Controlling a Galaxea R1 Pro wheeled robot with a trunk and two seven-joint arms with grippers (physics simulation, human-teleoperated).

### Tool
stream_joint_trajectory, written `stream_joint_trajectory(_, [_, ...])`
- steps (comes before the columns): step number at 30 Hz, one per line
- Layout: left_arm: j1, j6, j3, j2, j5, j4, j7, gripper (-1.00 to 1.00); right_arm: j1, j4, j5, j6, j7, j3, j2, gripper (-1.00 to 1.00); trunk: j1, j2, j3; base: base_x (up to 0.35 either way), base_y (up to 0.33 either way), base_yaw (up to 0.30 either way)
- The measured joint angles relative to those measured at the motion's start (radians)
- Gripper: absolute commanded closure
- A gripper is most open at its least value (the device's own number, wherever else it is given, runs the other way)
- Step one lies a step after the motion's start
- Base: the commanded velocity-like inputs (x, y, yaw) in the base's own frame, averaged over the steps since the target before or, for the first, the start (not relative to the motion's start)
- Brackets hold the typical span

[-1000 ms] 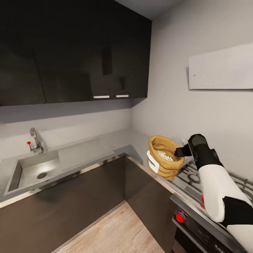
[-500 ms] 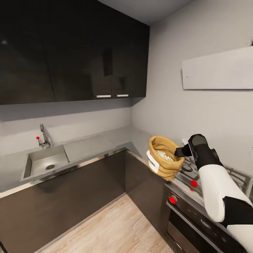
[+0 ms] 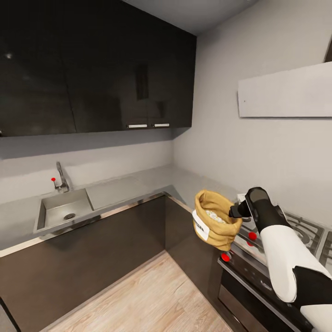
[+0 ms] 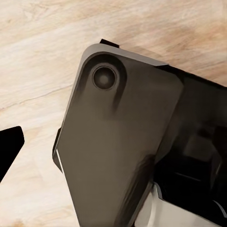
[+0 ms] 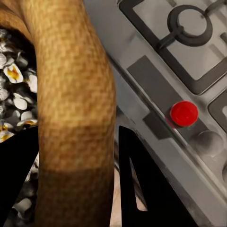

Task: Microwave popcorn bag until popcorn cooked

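Head view: the right gripper (image 3: pixel 236 211) clamps the rolled rim of the popcorn bag (image 3: pixel 213 219), carrying it in the air by the corner of the countertop (image 3: pixel 138 186), above the gas hob's (image 3: pixel 295 230) front edge. The sink (image 3: pixel 64 210) sits well apart.

Left wrist view: wood floor (image 4: pixel 38 56) and a dark robot part; the left gripper's state cannot be told.

Right wrist view: dark fingers (image 5: pixel 137 179) straddle the burlap rim (image 5: pixel 75 109), popcorn (image 5: pixel 16 85) inside, a red knob (image 5: pixel 184 113) beyond.
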Motion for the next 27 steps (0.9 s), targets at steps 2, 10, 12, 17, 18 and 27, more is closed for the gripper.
stream_joint_trajectory(2, [0.0, 0.0, 0.0, 0.0, 0.0, 0.0, 0.0, -1.0, 0.001, 0.0, 0.0, 0.001, 0.001, 0.0, 0.0, 1.0, 0.0, 0.0, 0.0, 0.0, 0.0, 0.0])
stream_joint_trajectory(10, [0.0, 0.0, 0.001, 0.001, 0.001, 0.0, 0.002, -1.0, 0.001, -0.001, 0.0, 0.01, 0.002, 0.001, 0.0, 1.0, -0.008, 0.014, 0.006, 0.0, 0.0, 0.0])
stream_joint_trajectory(12, [0.0, 0.001, 0.001, 0.001, 0.001, -0.001, 0.001, -1.0, 0.001, 0.0, 0.0, 0.01, 0.002, 0.0, 0.0, 1.0, -0.015, 0.027, 0.012, 0.0, 0.0, 0.0])
stream_joint_trajectory(17, [0.0, 0.001, 0.0, 0.001, 0.001, -0.001, 0.0, -1.0, 0.0, 0.0, 0.0, 0.011, 0.002, 0.0, 0.0, 1.0, -0.034, 0.062, 0.027, 0.0, 0.0, 0.0])
stream_joint_trajectory(18, [0.0, 0.001, 0.0, 0.001, 0.001, -0.001, 0.0, -1.0, 0.0, 0.0, 0.0, 0.011, 0.001, 0.001, 0.0, 1.0, -0.038, 0.069, 0.03, 0.0, 0.0, 0.0])
stream_joint_trajectory(27, [0.0, 0.001, 0.0, 0.001, 0.001, -0.001, 0.0, -1.0, 0.001, 0.0, 0.0, 0.011, 0.001, 0.0, -0.001, 1.0, -0.073, 0.132, 0.058, 0.0, 0.0, 0.0])
